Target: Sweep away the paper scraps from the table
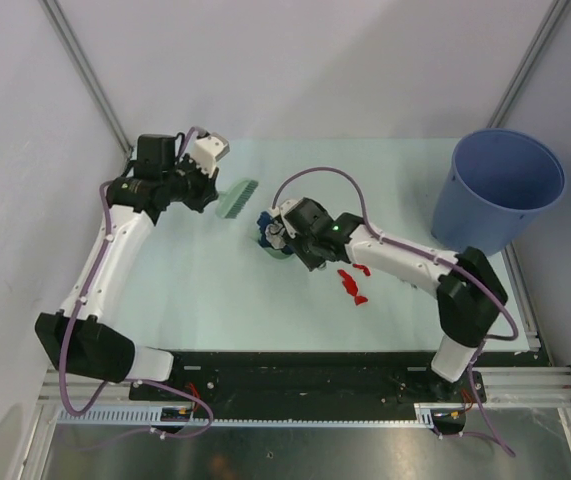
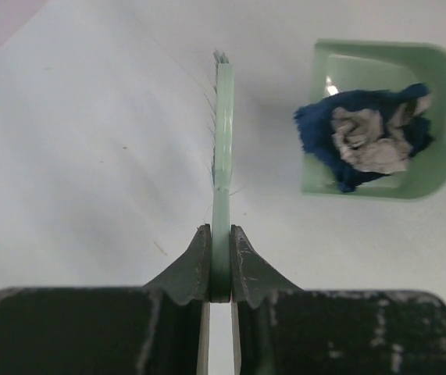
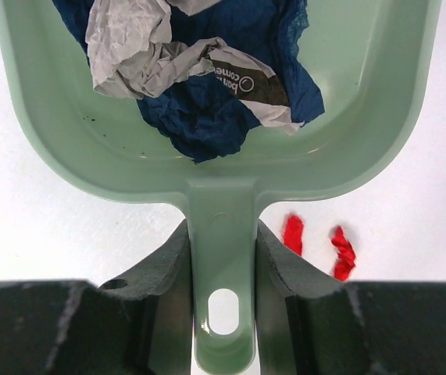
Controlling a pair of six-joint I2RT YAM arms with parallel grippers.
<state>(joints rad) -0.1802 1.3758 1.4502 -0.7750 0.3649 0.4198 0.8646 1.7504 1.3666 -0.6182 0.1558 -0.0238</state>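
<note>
Place: a robot lab, a small test booth.
Arms: 2 robot arms, the left arm point(image 1: 105, 250) and the right arm point(image 1: 405, 262), bolted to a black-and-metal rail point(image 1: 305, 385).
Walls: plain white sheets point(image 1: 305, 60) on thin metal poles point(image 1: 87, 72), close around the pale green surface point(image 1: 215, 300).
Wires: purple cables point(image 1: 315, 171) on both arms.

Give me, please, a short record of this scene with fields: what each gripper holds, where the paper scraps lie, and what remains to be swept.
left gripper: shut on the brush, apart from the dustpan
right gripper: shut on the handle of the dustpan
in dustpan: blue and white scraps
on table: red scraps, near the dustpan handle, outside the pan
bucket: upright, far right corner
remaining: the red scraps
</note>
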